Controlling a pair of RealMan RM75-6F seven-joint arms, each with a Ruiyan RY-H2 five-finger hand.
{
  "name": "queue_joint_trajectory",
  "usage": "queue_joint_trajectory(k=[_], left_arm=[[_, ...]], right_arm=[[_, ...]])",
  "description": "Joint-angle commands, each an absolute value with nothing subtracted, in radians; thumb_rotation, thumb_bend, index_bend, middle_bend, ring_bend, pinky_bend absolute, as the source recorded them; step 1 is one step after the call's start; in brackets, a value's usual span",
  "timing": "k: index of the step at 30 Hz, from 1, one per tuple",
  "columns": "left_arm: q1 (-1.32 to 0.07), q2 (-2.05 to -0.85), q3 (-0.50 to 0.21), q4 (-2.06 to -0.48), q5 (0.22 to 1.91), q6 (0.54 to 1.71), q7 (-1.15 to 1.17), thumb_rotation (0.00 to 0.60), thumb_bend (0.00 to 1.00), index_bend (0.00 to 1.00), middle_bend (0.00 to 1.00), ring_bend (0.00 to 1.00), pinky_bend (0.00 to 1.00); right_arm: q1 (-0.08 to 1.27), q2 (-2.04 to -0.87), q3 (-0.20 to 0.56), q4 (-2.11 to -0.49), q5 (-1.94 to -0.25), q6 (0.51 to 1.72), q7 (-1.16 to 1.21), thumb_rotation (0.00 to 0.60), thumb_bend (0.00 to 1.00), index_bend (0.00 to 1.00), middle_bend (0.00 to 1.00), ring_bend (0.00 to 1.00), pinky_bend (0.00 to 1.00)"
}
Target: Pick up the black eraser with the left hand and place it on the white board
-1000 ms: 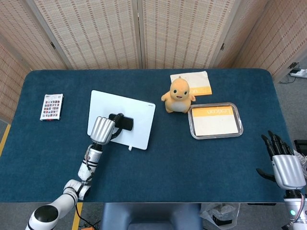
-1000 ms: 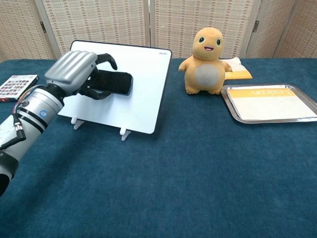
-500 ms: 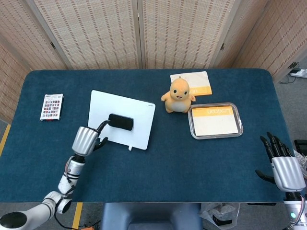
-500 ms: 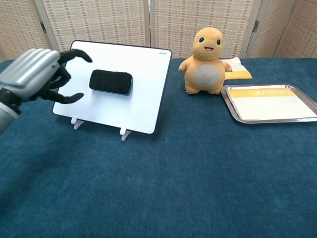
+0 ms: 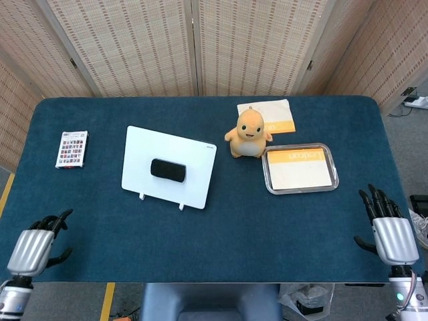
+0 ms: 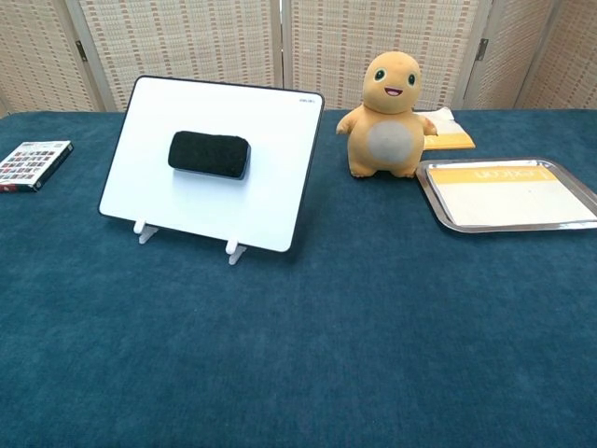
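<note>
My left hand (image 5: 30, 249) hangs off the table (image 5: 200, 227) edge at 8 o'clock, fingers loosely spread, holding nothing. The black eraser (image 5: 168, 170) sits mid white board (image 5: 194, 150), which leans on small feet; a knock could slide it off. My right hand (image 5: 393, 235), 4 o'clock, is spread and empty.

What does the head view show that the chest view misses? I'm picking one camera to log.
Only the head view shows the left robot hand and right robot hand, both empty at the table's near edge. Both views show the white board tilted up on its feet. Both show the black eraser on the board, the orange plush toy, the metal tray and the card pack.
</note>
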State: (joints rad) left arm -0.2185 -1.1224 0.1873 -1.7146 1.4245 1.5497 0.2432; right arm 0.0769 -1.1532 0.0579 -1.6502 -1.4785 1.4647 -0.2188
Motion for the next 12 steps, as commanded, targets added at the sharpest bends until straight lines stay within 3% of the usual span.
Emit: queue_joint_trajectory(k=[1, 12], left_arm=[[-0.129, -1.101, 0.221, -1.769, 1.453, 1.629, 0.321, 0.6, 0.28, 0.04, 0.02, 0.0, 0.1], [-0.109, -1.083, 0.194, -1.767, 1.482, 1.571, 0.303, 0.6, 0.27, 0.0, 0.0, 0.0, 0.05]], right_arm=[[0.081, -1.161, 0.059, -1.649, -1.473, 1.458, -0.233, 0.6, 0.15, 0.0, 0.0, 0.0, 0.16], [0.09, -1.169, 0.06, -1.651, -1.461, 1.442, -0.255, 0.6, 0.15, 0.0, 0.0, 0.0, 0.16]])
